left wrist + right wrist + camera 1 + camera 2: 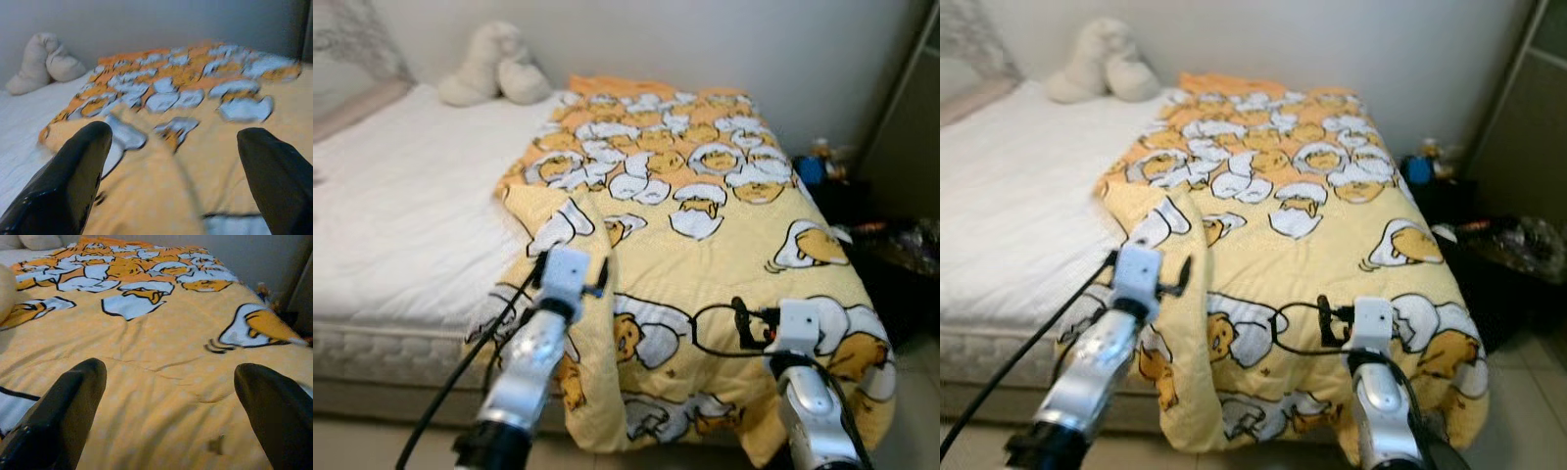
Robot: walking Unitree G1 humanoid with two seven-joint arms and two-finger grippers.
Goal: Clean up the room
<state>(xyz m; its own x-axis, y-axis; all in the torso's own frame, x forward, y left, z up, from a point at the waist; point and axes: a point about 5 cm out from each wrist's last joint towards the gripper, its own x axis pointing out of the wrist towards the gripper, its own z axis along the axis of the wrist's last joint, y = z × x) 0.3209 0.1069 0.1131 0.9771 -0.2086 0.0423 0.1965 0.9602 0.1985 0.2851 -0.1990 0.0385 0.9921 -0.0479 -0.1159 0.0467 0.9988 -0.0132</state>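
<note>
While the room is being tidied, both arms are held raised over the foot of the bed [382, 333], presumably so that the blanket [705, 245] can be reached and straightened. The left gripper [176, 181] is seen released, fingers spread wide, just above a turned-back fold [558, 220] at the blanket's edge nearest the bare mattress. The right gripper [168, 418] is likewise spread open over the flat stretch beside that fold. The blanket is yellow-orange, printed with cartoon eggs, and draped over the bed's right half, from the back to the front edge. A plush toy [494, 67] is left at the head.
</note>
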